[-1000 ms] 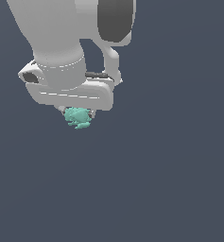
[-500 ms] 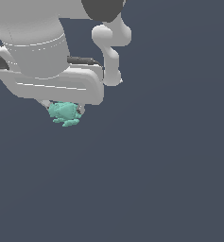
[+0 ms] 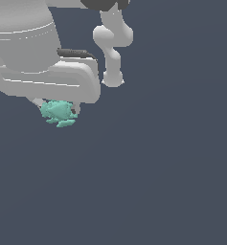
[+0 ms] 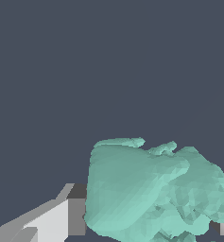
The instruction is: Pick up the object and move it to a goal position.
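The object [image 3: 58,112] is a small teal, lumpy figurine hanging just under the white hand of my gripper [image 3: 56,109] at the exterior view's left. The gripper is shut on it and holds it above the dark grey floor. The fingers are mostly hidden behind the hand and the object. In the wrist view the object [image 4: 151,189] fills the space between the two fingers [image 4: 61,215], and one grey-tipped finger presses against its side.
The arm's white links and joint [image 3: 112,45] rise behind the hand at the top of the exterior view. A plain dark grey floor [image 3: 158,182] lies all around.
The hand with the object in it has moved toward the exterior view's left and nearer the camera, so it looks larger. The grip on the object is unchanged.
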Motion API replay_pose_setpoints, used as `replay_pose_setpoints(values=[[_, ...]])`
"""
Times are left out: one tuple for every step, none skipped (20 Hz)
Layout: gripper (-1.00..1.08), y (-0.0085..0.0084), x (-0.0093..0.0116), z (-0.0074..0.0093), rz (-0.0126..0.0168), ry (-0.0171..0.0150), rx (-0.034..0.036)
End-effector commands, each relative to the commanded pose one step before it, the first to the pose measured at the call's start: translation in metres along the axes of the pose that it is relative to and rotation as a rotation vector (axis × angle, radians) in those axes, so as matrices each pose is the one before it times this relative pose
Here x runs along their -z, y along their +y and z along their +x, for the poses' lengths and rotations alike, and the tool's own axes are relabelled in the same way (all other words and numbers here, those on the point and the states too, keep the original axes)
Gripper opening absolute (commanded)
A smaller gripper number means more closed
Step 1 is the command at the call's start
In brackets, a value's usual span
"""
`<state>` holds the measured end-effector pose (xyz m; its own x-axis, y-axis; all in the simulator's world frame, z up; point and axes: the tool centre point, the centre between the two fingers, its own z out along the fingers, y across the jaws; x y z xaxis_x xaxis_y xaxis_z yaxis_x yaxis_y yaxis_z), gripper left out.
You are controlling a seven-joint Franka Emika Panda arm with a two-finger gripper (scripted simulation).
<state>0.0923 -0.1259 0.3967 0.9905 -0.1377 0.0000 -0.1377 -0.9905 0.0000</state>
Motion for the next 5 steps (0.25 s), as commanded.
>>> replay_pose_setpoints(values=[[-1.0, 0.00096, 0.00185, 0.00134, -0.00008, -0.00007, -0.00028], [-1.0, 0.00012, 0.00034, 0.00029, 0.0, 0.0, 0.0], [-1.0, 0.00008, 0.00023, 0.00021, 0.0, 0.0, 0.0], [-1.0, 0.00004, 0.00012, 0.00012, 0.0, 0.0, 0.0], [-1.0, 0.00001, 0.00004, 0.00004, 0.0, 0.0, 0.0]])
